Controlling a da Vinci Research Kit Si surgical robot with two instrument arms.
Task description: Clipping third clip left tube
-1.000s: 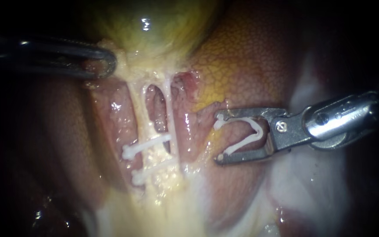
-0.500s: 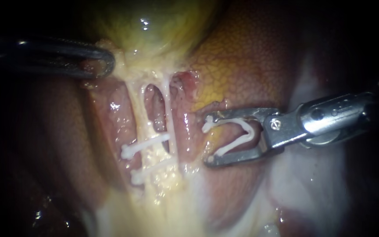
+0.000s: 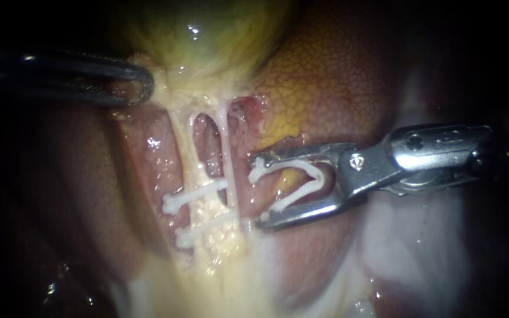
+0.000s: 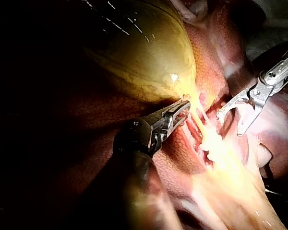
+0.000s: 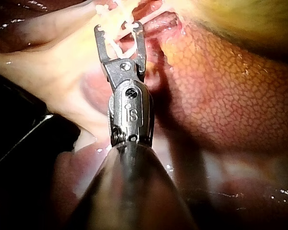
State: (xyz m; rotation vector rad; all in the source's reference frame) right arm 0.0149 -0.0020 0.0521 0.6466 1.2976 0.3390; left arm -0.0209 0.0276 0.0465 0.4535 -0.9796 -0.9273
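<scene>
Now, right instrument point(image 3: 257, 189): it comes in from the right with its jaws spread wide. One leg of an open clip point(image 3: 313, 175) sits against each jaw, so the clip is held from both sides.
Open clip: white and V-shaped, its mouth faces the tubes. Its tips stand just beside the right tube point(image 3: 228, 153) and around nothing.
Right tube: thin, pale and upright, it stands between the open clip and the left tube point(image 3: 185, 147).
Left tube: this is the thicker pale strand beyond the right tube. Its upper stretch is bare, beside the gap point(image 3: 210, 147) that parts the two tubes.
Seated clips: the upper clip point(image 3: 198, 193) and lower clip point(image 3: 204, 227) lie slanted and parallel across the left tube lower down. Their right ends reach the right tube.
Over to the left instrument point(image 3: 139, 88): it comes in from the left, higher up. Its jaws are clamped on pale tissue at the gallbladder neck point(image 3: 163, 79), and the left wrist view shows them pinched together there.
Behind, gallbladder point(image 3: 207, 35): yellow-green and glossy, it sits above the tubes.
Furthest back, liver point(image 3: 337, 76): mottled orange-brown, off to the right.
</scene>
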